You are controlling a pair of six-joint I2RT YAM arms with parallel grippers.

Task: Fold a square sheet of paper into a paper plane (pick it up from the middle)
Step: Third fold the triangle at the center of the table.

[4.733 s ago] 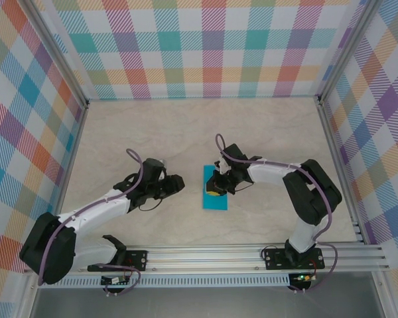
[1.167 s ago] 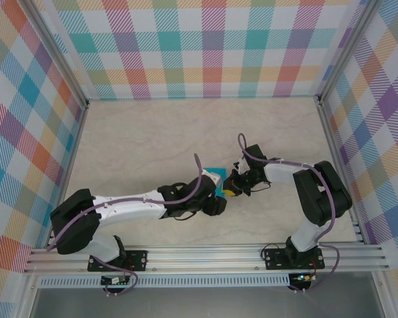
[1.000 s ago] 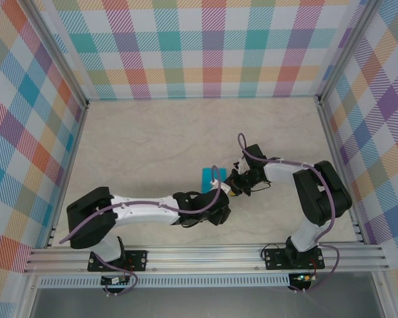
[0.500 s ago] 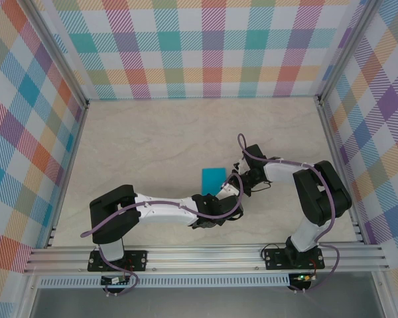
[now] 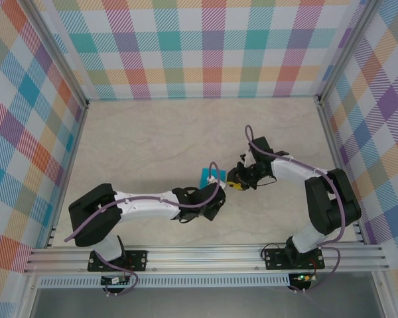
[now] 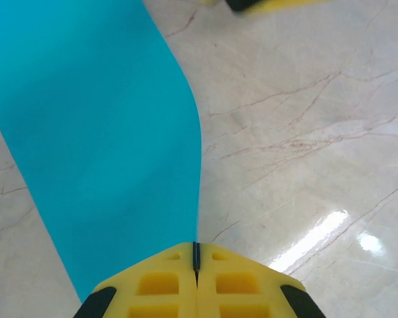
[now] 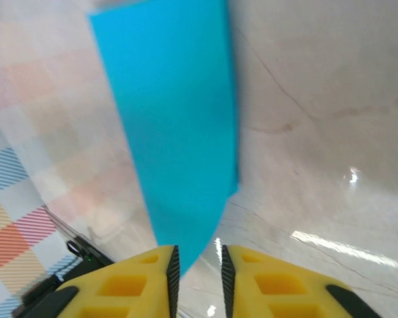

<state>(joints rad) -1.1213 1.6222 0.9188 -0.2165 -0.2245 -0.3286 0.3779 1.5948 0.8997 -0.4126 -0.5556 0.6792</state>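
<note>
Tally from the overhead and both wrist cameras.

- Teal sheet of paper (image 5: 205,176): one.
- Arms: two, a left arm (image 5: 146,204) and a right arm (image 5: 292,173).
- End effectors: two, the left end effector (image 5: 216,188) and the right end effector (image 5: 234,183).
- Yellow fingers (image 6: 152,285): two per end effector, four in all.
- Purple cables (image 5: 247,134): two, one along each arm.
- Marbled surface (image 5: 152,139): one.
- Checked walls (image 5: 205,46): three.
- Metal rail (image 5: 205,255) at the near edge: one.
- Base mounts (image 5: 288,255) on the rail: two.
</note>
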